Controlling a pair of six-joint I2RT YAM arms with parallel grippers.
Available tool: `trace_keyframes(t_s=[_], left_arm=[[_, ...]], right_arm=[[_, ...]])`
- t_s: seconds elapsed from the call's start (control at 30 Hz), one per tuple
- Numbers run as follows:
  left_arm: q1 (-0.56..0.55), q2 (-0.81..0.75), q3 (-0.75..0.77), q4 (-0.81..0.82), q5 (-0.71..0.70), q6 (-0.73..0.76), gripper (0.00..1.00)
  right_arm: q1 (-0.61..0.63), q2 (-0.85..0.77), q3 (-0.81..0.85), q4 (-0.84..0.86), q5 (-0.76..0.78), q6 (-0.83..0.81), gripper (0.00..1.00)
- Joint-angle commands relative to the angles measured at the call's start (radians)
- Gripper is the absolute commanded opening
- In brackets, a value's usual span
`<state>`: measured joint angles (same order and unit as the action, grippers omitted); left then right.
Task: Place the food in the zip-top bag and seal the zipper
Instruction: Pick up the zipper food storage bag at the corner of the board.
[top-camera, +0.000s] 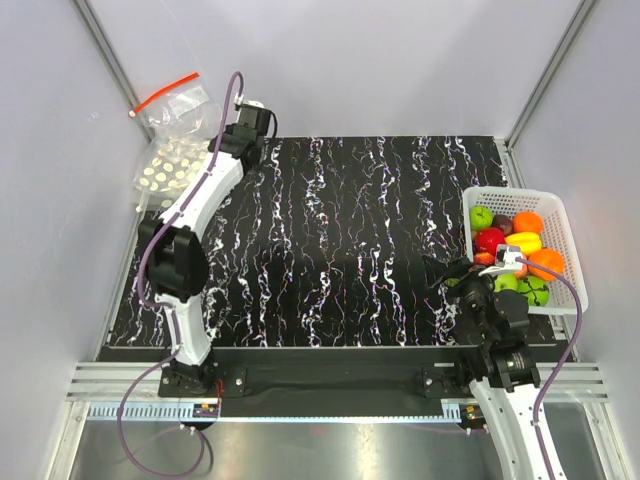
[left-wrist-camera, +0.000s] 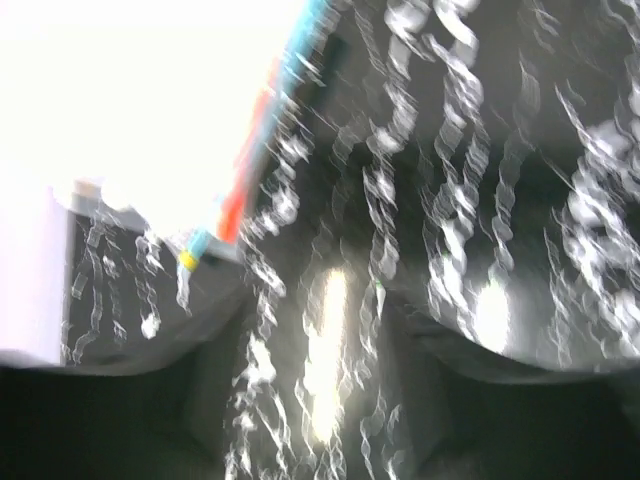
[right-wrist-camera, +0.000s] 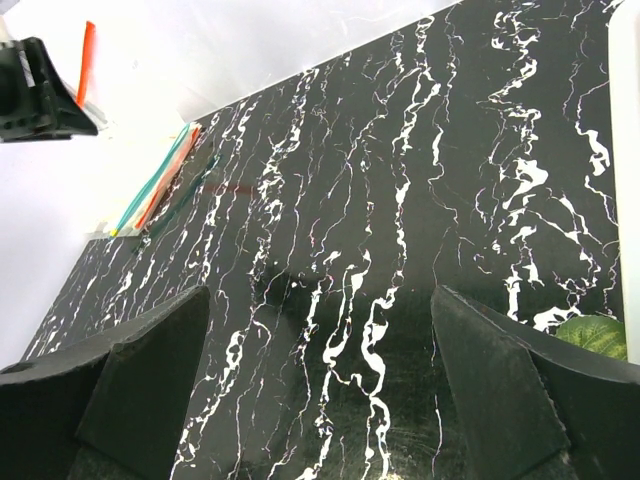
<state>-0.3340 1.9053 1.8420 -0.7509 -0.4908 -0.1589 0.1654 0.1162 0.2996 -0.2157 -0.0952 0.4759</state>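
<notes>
The food (top-camera: 512, 250), red, green, orange, yellow and dark toy fruits, lies in a white basket (top-camera: 500, 196) at the right. One green piece (right-wrist-camera: 592, 335) shows at the right wrist view's edge. The dotted zip-top bag (top-camera: 168, 172) lies on the mat's far left corner. Its zipper shows as a red strip. My left gripper (top-camera: 255, 125) hovers over the mat's far left corner, right of the bag. In its blurred wrist view the left gripper (left-wrist-camera: 320, 410) looks open and empty. My right gripper (top-camera: 447, 275) is open and empty over the mat, left of the basket, as the right wrist view (right-wrist-camera: 320, 390) shows.
The bag's clear undotted top with the red strip (top-camera: 172, 98) lies behind its dotted part. A bag edge with teal and orange lines (right-wrist-camera: 155, 190) lies at the mat's left border and also shows in the left wrist view (left-wrist-camera: 255, 150). White walls enclose the black marbled mat (top-camera: 340, 230).
</notes>
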Motion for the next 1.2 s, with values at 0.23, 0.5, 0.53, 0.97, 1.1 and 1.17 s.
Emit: trace_keyframes(t_s=[0.23, 0.5, 0.53, 0.97, 1.1, 1.17], left_arm=[[0.084, 0.196, 0.011, 0.309, -0.302, 0.291, 0.67], [0.173, 0.322, 0.025, 0.358, -0.298, 0.348, 0.64], [0.179, 0.333, 0.039, 0.363, -0.296, 0.355, 0.64], [0.240, 0.413, 0.091, 0.444, -0.209, 0.375, 0.51], [0.231, 0.411, 0.046, 0.493, -0.198, 0.397, 0.55], [0.233, 0.411, 0.051, 0.495, -0.192, 0.404, 0.59]], right_arm=[[-0.001, 0.022, -0.005, 0.030, 0.008, 0.015, 1.00], [-0.001, 0.025, -0.007, 0.029, 0.014, 0.015, 1.00], [0.000, 0.023, -0.007, 0.027, 0.012, 0.017, 1.00], [-0.001, 0.020, -0.004, 0.026, 0.017, 0.017, 1.00], [-0.001, 0.022, -0.004, 0.029, 0.020, 0.018, 1.00], [-0.001, 0.023, -0.004, 0.027, 0.022, 0.018, 1.00]])
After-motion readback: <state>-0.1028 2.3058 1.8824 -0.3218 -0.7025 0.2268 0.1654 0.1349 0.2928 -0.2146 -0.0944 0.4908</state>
